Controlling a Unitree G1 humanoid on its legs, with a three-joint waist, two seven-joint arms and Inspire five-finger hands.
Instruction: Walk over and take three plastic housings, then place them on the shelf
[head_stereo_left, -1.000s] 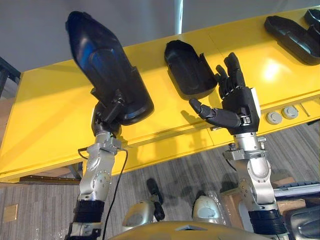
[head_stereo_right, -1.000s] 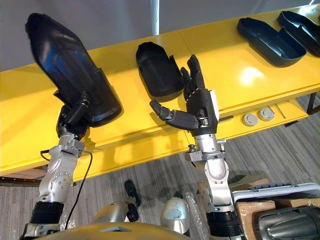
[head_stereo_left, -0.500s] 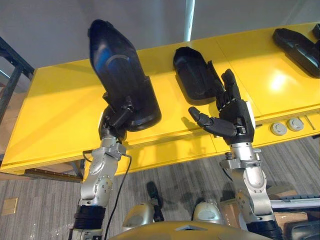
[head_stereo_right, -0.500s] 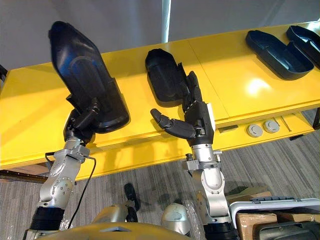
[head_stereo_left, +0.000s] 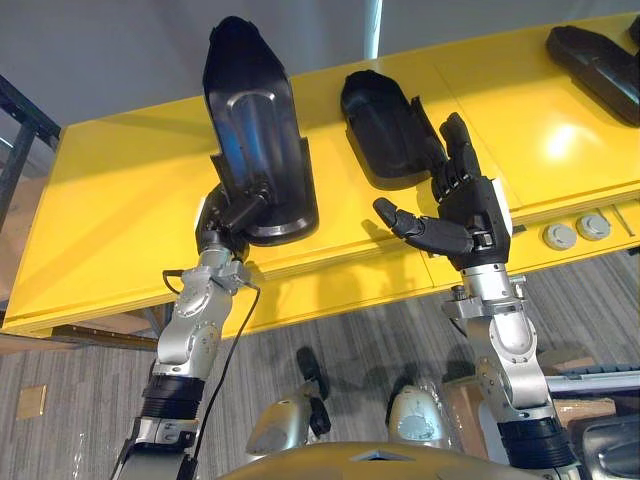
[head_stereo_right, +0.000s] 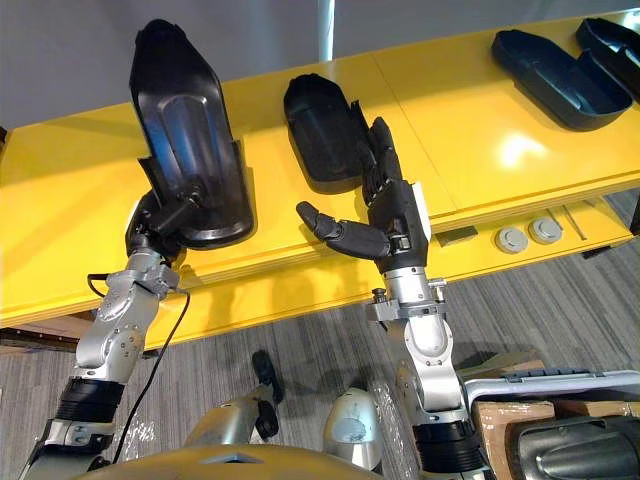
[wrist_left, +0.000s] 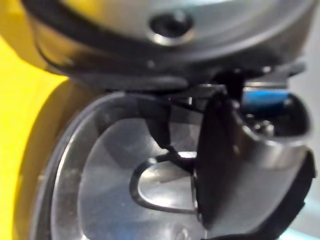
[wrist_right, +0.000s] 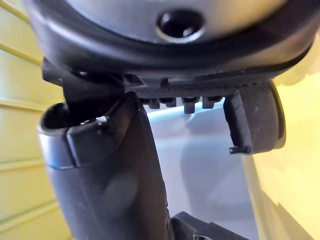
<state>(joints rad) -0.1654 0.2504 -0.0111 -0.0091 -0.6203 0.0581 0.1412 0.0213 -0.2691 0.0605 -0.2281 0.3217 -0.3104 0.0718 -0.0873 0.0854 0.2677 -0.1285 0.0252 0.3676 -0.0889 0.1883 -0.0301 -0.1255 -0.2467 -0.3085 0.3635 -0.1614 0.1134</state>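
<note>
My left hand is shut on the lower end of a long black plastic housing and holds it upright above the yellow shelf. The left wrist view looks into the housing's hollow inside, with my thumb across its edge. A second housing lies hollow side up on the shelf. My right hand is open just right of that housing, palm up, its fingers raised beside the near end. Two more housings lie at the shelf's far right.
Two round grey discs sit on the shelf's front rail at the right. A cardboard box and a grey bin stand on the floor at the lower right. A dark frame stands left of the shelf.
The held housing has swung from leaning left to nearly upright, and it now stands closer to the lying housing. The right hand stays open in much the same place. The view has shifted a little.
</note>
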